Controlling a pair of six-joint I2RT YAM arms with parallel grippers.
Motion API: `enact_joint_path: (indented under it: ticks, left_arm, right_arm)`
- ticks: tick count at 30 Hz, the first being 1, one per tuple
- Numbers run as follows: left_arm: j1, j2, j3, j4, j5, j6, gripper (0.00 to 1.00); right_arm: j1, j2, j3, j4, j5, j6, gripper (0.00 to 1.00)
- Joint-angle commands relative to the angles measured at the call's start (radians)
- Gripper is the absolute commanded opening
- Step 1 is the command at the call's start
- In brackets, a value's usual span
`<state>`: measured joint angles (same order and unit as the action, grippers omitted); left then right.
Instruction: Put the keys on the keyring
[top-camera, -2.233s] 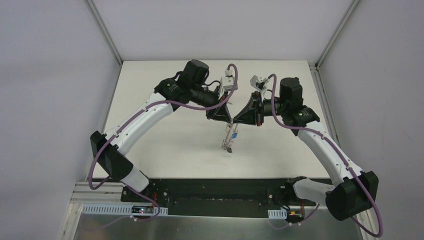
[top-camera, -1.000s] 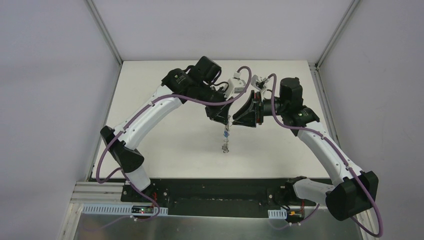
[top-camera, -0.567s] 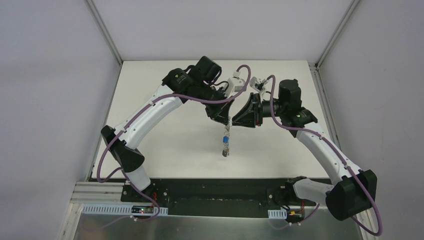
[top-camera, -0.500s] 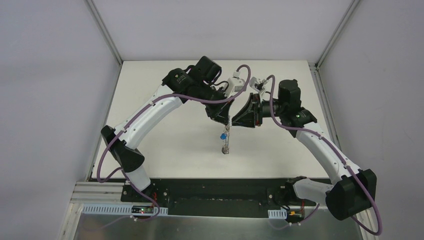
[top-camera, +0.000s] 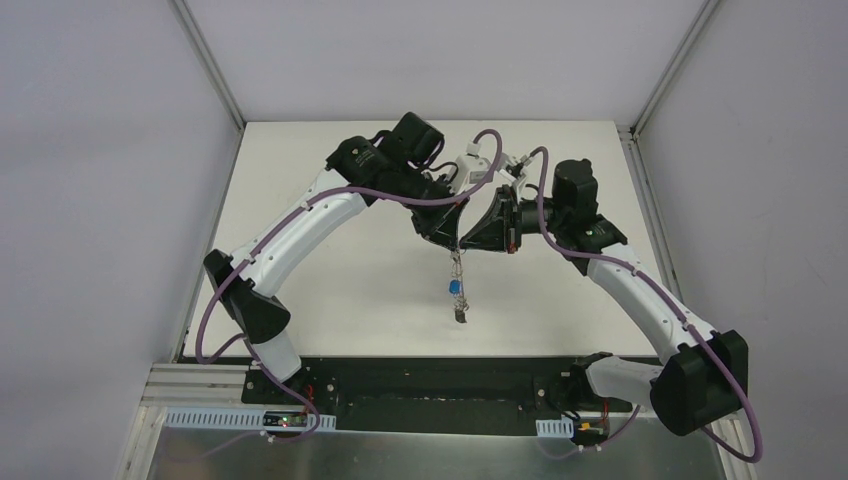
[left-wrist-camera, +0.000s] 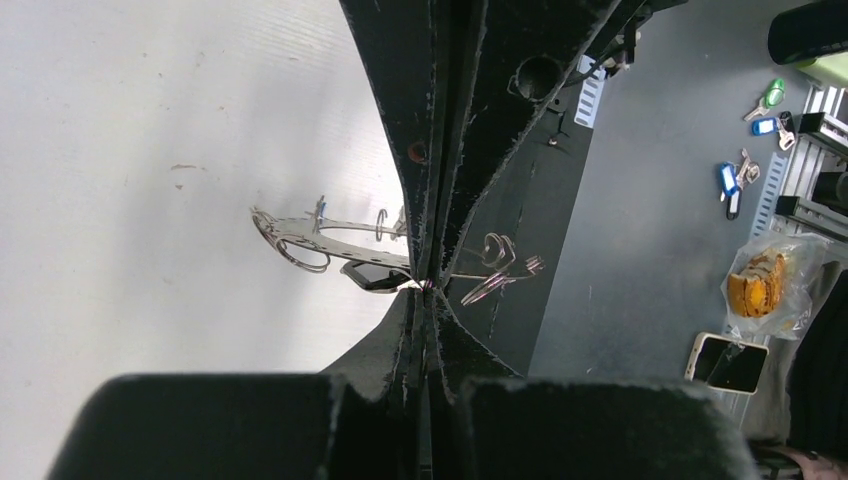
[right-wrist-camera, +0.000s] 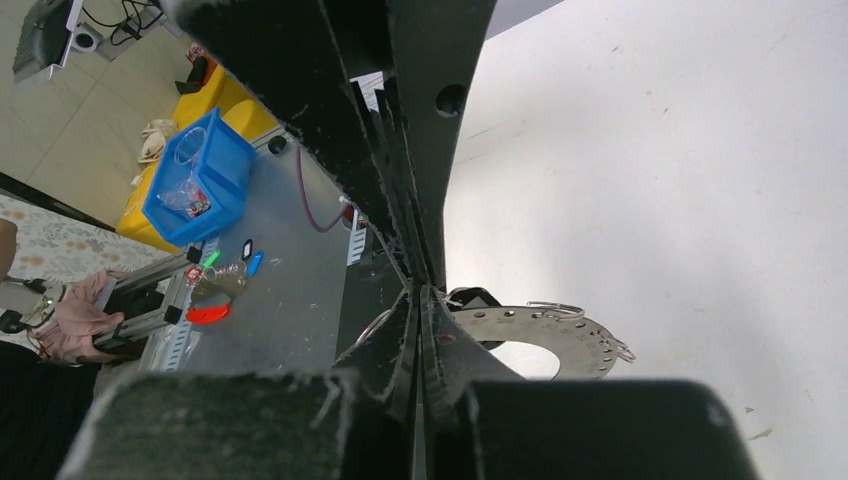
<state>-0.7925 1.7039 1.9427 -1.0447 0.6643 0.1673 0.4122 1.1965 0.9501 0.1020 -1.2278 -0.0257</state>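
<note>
The keyring (top-camera: 457, 266) hangs edge-on above the white table (top-camera: 330, 280), just below where both grippers meet tip to tip. A blue key (top-camera: 455, 288) and a black key (top-camera: 460, 315) dangle beneath it. My left gripper (top-camera: 455, 240) is shut on the ring's rim. My right gripper (top-camera: 464, 241) is shut on the same spot from the other side. The left wrist view shows the flat grey keyring (left-wrist-camera: 330, 232) with wire loops and a black key head (left-wrist-camera: 375, 277) at my left gripper (left-wrist-camera: 425, 285). Beside my right gripper (right-wrist-camera: 420, 292), the keyring (right-wrist-camera: 560, 335) shows its hole.
Both arms arch over the middle of the table, their fingertips meeting. Off the table, the wrist views catch a blue bin (right-wrist-camera: 195, 175), spare tagged keys (left-wrist-camera: 745, 175) on a grey bench, and a phone (left-wrist-camera: 727, 362).
My right gripper has closed its jaws on the ring next to the left fingertips. The dangling keys have swung and now hang lower, the black one slightly to the right.
</note>
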Motion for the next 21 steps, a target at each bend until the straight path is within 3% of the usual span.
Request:
enact_joint_path:
  ticks: [1, 8, 14, 18, 21]
  left_arm:
    - [-0.002, -0.004, 0.044, 0.045, 0.038, -0.033, 0.00]
    - [0.061, -0.024, 0.015, 0.126, 0.161, -0.080, 0.01]
    - [0.148, -0.125, -0.160, 0.427, 0.289, -0.226, 0.21]
    - [0.186, -0.184, -0.282, 0.637, 0.333, -0.317, 0.28]
    - [0.190, -0.205, -0.320, 0.688, 0.354, -0.338, 0.30]
  right_arm:
    - [0.003, 0.003, -0.002, 0.089, -0.030, 0.055, 0.00]
    - [-0.011, 0.018, 0.065, 0.087, -0.022, 0.094, 0.00]
    - [-0.017, 0.042, 0.116, 0.087, 0.008, 0.130, 0.00]
    - [-0.017, 0.050, 0.120, 0.126, 0.020, 0.175, 0.00]
    - [-0.018, 0.054, 0.122, 0.166, 0.034, 0.225, 0.00]
